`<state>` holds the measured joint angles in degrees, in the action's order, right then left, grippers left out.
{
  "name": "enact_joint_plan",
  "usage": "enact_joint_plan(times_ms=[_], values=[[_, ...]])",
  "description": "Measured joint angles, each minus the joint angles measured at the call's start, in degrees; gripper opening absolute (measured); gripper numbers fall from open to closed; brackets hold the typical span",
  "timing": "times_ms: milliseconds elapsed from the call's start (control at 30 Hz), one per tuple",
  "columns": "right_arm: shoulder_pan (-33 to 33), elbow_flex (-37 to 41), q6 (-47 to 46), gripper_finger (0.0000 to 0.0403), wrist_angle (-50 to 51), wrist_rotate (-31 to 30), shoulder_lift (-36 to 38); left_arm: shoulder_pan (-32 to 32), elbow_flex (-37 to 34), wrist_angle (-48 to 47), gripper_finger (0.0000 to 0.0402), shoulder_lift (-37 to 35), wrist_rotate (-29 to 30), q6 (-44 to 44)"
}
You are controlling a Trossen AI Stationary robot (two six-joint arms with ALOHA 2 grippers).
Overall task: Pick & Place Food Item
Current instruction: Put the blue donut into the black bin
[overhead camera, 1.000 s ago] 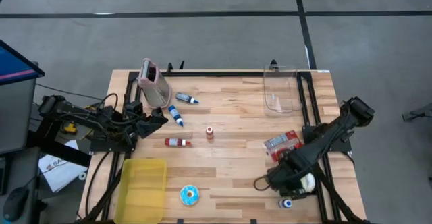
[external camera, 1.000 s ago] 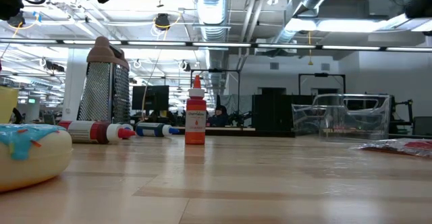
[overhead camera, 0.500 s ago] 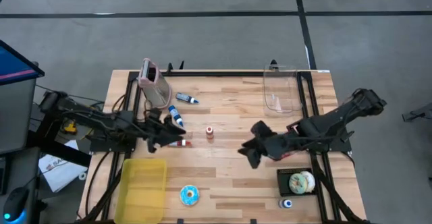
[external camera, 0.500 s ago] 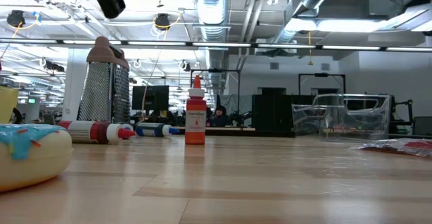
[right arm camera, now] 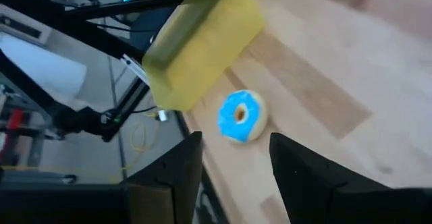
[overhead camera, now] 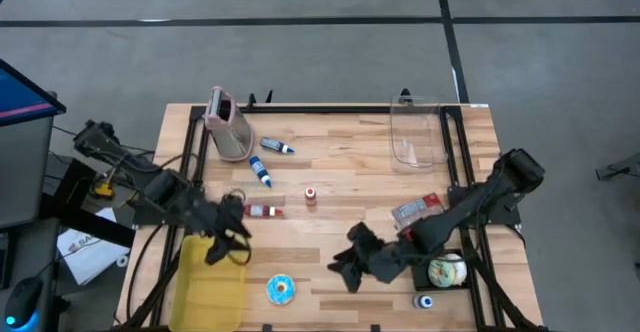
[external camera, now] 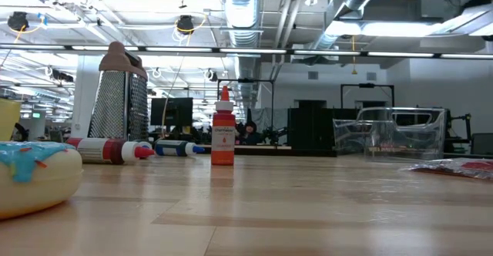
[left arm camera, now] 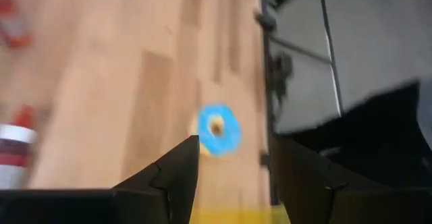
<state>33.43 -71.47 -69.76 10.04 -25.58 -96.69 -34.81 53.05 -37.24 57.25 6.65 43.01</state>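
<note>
Blue-iced donut (overhead camera: 280, 290) near table's (overhead camera: 340, 172) front edge, beside yellow bin (overhead camera: 212, 272)

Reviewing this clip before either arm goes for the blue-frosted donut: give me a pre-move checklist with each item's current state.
1. Blue-frosted donut lies free on the table, untouched: ok.
2. Left gripper open and empty, donut ahead of it: ok.
3. Right gripper open and empty, facing the donut: ok.
4. Only one arm approaching: not ok, both grippers point at the donut.
5. Yellow bin beside the donut unobstructed: not ok, the left gripper hangs over its top edge.
6. Which container is the destination: cannot tell.
</note>
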Motion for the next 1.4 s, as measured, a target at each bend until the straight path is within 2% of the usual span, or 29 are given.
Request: enact_joint_plan(times_ms=[100, 200, 367, 600, 733, 900, 1233, 1400], values=[[-0.8, -5.4, -2.5, 0.0165, 3.0, -0.5, -4.6, -4.9, 0.1, -2.1, 0.0176, 0.5, 0.0, 2.2], [-2.5, -14.8, -4.2, 0.0161, 12.7, -0.7, -11.0, -8.8, 0.1, -3.4, 0.0176, 0.5, 0.5, 2.8], [-5.4, -34.6, -5.0, 0.0160, 25.6, 3.3, -24.4, -13.8, 0.1, -4.5, 0.0176, 0.2, 0.8, 4.0], [-7.5, -63.7, -6.4, 0.0162, 48.8, 9.3, -42.4, -20.7, 0.1, -4.3, 0.0176, -1.9, 2.1, 3.8], [-7.4, -57.3, -11.7, 0.0163, 40.6, 14.1, -41.7, -24.2, 0.1, -4.9, 0.0176, -3.6, 3.6, 3.9], [-6.9, -57.2, -12.8, 0.0163, 39.3, 15.3, -43.7, -26.5, 0.1, -4.8, 0.0176, -5.0, 4.5, 4.0], [-7.9, -57.1, -11.7, 0.0163, 36.2, 16.6, -44.3, -26.6, 0.1, -4.7, 0.0176, -5.2, 4.5, 4.0], [-8.2, -57.1, -10.2, 0.0163, 35.5, 19.8, -46.3, -26.6, 0.1, -3.2, 0.0176, -5.2, 4.5, 4.0]])
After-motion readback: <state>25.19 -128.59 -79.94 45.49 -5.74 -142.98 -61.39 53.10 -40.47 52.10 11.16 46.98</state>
